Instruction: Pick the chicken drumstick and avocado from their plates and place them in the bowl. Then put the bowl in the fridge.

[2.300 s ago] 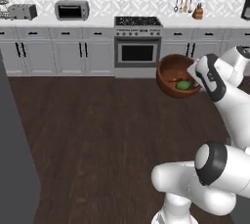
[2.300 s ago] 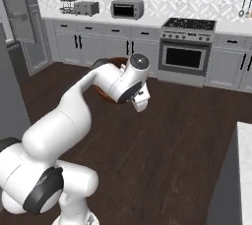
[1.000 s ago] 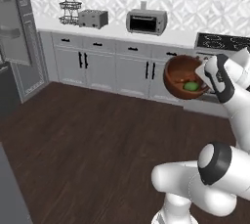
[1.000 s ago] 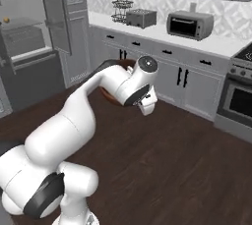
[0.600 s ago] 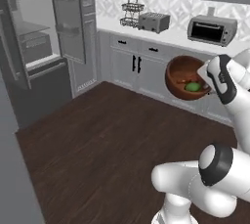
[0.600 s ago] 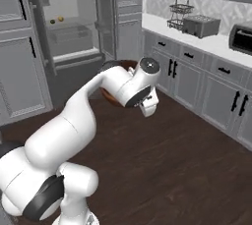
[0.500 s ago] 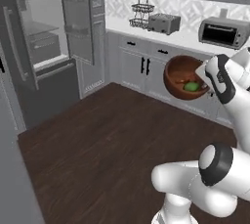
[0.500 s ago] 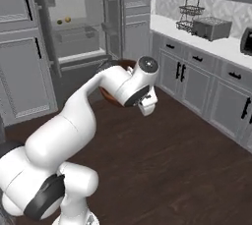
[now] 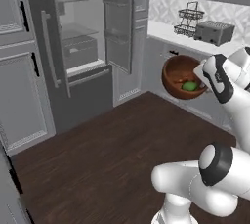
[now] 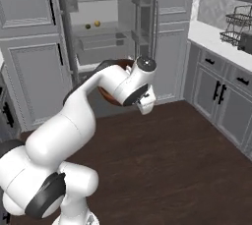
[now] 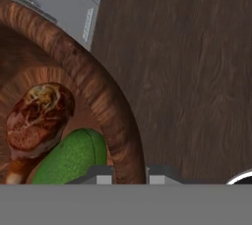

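Both drumstick (image 11: 37, 116) and avocado (image 11: 74, 157) show inside the bowl (image 11: 106, 103).

Dark wood floor (image 9: 107, 159); grey panelled cabinets (image 10: 29, 47); a toaster (image 9: 213, 32) and what looks like a wire rack (image 9: 189, 18) sit on the white bench (image 9: 171, 34).

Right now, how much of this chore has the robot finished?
Done: the chicken drumstick and avocado lie in the bowl. In hand: the gripper is shut on the bowl's rim, holding it off the floor. Left: setting the bowl inside the fridge, whose doors stand open ahead.
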